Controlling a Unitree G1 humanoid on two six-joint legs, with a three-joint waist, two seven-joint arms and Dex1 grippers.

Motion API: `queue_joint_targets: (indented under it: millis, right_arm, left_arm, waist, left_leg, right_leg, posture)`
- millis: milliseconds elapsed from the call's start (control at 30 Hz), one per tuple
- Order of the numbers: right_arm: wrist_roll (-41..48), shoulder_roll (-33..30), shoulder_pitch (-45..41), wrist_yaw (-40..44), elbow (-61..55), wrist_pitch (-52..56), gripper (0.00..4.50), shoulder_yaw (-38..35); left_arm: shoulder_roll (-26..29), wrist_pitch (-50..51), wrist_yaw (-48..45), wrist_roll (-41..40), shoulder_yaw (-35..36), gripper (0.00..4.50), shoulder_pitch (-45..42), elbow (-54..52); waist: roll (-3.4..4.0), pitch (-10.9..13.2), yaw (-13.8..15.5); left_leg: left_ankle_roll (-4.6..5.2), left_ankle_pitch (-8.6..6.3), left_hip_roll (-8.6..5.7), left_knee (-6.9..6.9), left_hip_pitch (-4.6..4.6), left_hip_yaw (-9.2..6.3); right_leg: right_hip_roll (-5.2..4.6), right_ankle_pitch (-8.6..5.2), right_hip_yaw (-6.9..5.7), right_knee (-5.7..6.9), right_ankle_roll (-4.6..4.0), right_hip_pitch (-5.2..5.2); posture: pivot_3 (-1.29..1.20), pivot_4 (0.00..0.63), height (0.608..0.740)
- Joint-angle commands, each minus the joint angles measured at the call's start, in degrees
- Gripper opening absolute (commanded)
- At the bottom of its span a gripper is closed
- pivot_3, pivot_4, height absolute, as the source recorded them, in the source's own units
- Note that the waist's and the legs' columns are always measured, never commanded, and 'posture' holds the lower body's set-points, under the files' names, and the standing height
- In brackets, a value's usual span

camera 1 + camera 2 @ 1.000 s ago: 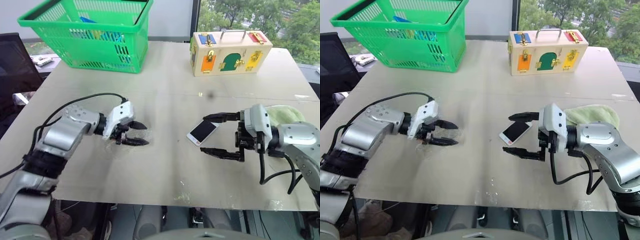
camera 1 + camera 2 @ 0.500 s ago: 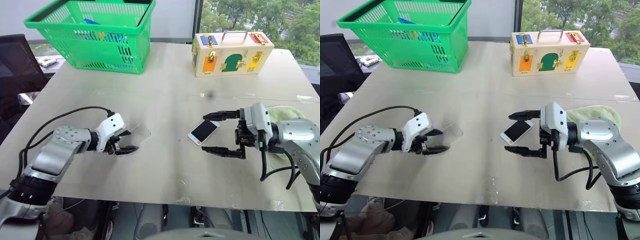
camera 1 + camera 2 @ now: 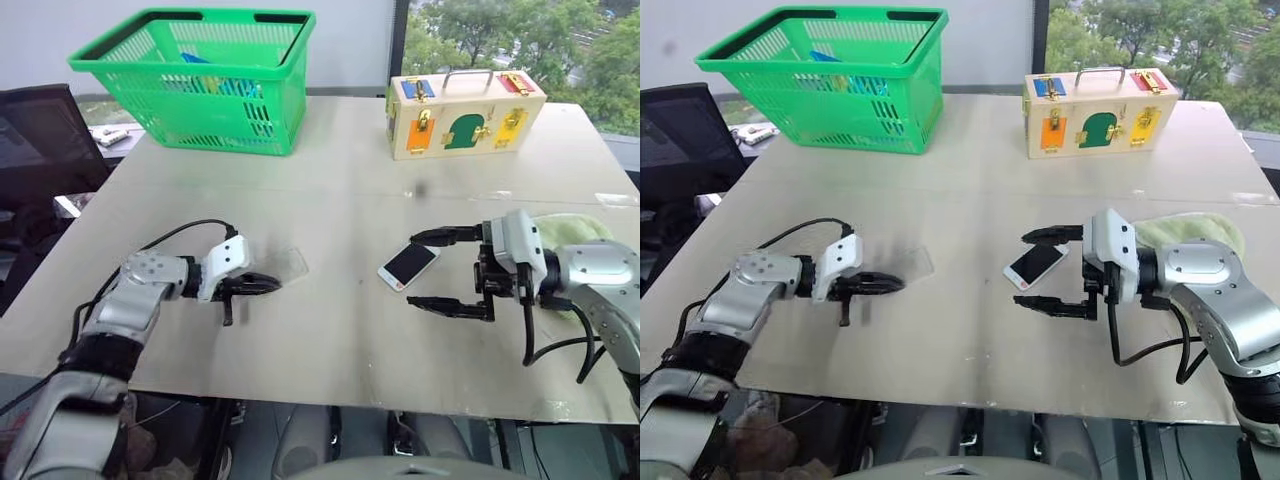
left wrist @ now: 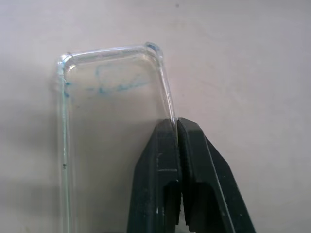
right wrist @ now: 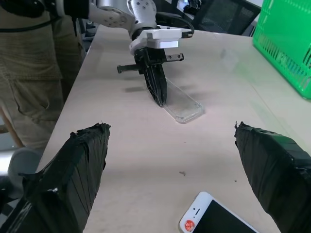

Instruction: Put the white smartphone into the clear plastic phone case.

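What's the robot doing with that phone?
It is getting ready to put the white smartphone into the clear plastic phone case. The left claw is shut on the case's long rim, on the table. The right claw is wide open in the air, well above the phone, which lies flat on the table.

A bright green lattice-walled basket [image 3: 205, 85] is showing at upper left; a pale wooden latch box [image 3: 465, 112] with blue, orange, green and yellow panels at upper right; a white-framed, dark-screened smartphone [image 3: 408, 265] at centre right; pale green cloth [image 3: 570, 228] at right.
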Motion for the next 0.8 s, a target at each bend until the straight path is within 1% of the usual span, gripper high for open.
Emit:
queue_joint_targets:
  millis: [33,167,300,400,500,633,667,700,733,767,800]
  right_arm:
    - [0.63,-0.14,0.21,-2.64,-2.47,1.53,4.50,-1.64]
    - [0.90,-0.39,1.27,-5.24,-4.40,3.67,4.50,-1.99]
    - [1.55,-0.85,2.90,-6.87,-6.80,5.08,4.50,-3.06]
    - [1.95,-0.84,3.81,-8.36,-8.27,6.14,4.50,-3.78]
    - [2.17,-0.72,4.46,-9.44,-9.26,6.74,4.50,-4.10]
    - [2.58,-0.67,5.11,-10.46,-10.09,7.19,4.50,-4.40]
    - [2.67,-0.69,5.22,-10.55,-10.11,7.19,4.50,-4.52]
    - [2.79,-0.69,5.30,-10.64,-10.12,7.17,4.50,-4.62]
    - [2.86,-0.67,5.33,-10.65,-10.03,7.05,4.50,-4.68]
    - [2.93,-0.59,5.27,-10.68,-9.96,6.98,4.50,-4.62]
    - [2.99,-0.44,5.09,-10.63,-9.76,6.87,4.50,-4.49]
  left_arm:
    - [-3.59,-6.95,-2.80,4.78,-2.78,0.04,-5.25,10.56]
    - [-8.09,-13.76,-4.72,7.90,-3.93,0.04,-11.07,20.37]
    - [-11.38,-17.58,-5.06,9.33,-3.43,0.04,-14.78,26.49]
    - [-12.78,-17.39,-6.59,8.54,-2.21,0.04,-16.32,28.42]
    - [-13.24,-18.46,-6.19,9.00,-1.43,0.04,-16.94,30.00]
    - [-14.03,-16.06,-5.89,5.66,3.47,0.04,-19.67,32.09]
    - [-14.62,-7.31,-4.46,3.09,4.07,0.04,-20.08,21.14]
    - [-15.39,3.47,-1.63,0.55,4.35,0.04,-21.27,8.44]
    - [-16.12,12.35,1.59,-1.10,4.88,0.04,-22.87,-0.99]
    - [-16.54,19.05,4.29,-2.35,5.52,0.04,-24.02,-7.45]
    - [-16.59,22.87,6.24,-2.87,6.13,0.04,-24.88,-10.48]
  waist:
    - [0.00,0.00,0.64]
    - [0.00,0.00,1.47]
    - [0.00,-0.01,2.29]
    - [0.00,-0.01,2.42]
    - [0.00,-0.01,2.43]
    - [-0.06,0.03,2.42]
    - [-0.16,0.10,2.33]
    - [-0.58,0.48,2.32]
    - [-0.94,0.68,2.30]
    - [-1.09,0.76,2.09]
    - [-1.07,0.79,1.67]
  left_leg:
    - [0.01,0.00,-0.02,0.02,-0.03,0.00]
    - [0.05,0.01,-0.09,0.06,-0.12,-0.02]
    - [0.09,0.03,-0.10,0.06,-0.17,-0.07]
    - [0.16,0.07,-0.09,0.07,-0.26,-0.09]
    - [0.22,0.10,-0.10,0.15,-0.43,-0.14]
    - [0.35,0.18,-0.10,0.28,-0.91,-0.30]
    - [0.36,0.19,-0.10,0.30,-0.93,-0.31]
    - [0.36,0.19,-0.10,0.30,-0.95,-0.32]
    - [0.37,0.21,-0.09,0.31,-1.17,-0.43]
    - [0.39,0.26,-0.06,0.43,-1.60,-0.63]
    - [0.41,0.27,0.05,0.88,-2.21,-0.76]
  right_leg:
    - [-0.01,0.00,-0.01,-0.03,0.00,0.00]
    - [-0.15,0.00,-0.16,-0.08,0.02,0.03]
    - [-0.28,-0.01,-0.42,-0.09,0.02,0.11]
    - [-0.42,-0.01,-0.61,-0.12,0.03,0.13]
    - [-0.53,-0.01,-0.80,-0.15,0.04,0.12]
    - [-0.62,0.00,-1.16,-0.16,0.06,-0.10]
    - [-0.63,0.00,-1.20,-0.16,0.06,-0.10]
    - [-0.62,0.00,-1.23,-0.17,0.07,-0.11]
    - [-0.60,0.02,-1.28,-0.13,0.10,-0.17]
    - [-0.56,0.09,-1.46,-0.13,0.21,-0.42]
    - [-0.42,0.16,-1.52,-0.08,0.30,-0.75]
  posture:
    - [0.00,0.150,0.740]
    - [0.00,0.150,0.740]
    - [0.00,0.150,0.740]
    - [0.00,0.150,0.740]
    - [0.00,0.150,0.740]
    - [0.00,0.150,0.740]
    - [0.00,0.150,0.740]
    - [0.00,0.150,0.740]
    - [0.00,0.150,0.740]
    - [0.00,0.150,0.740]
    - [0.00,0.150,0.740]
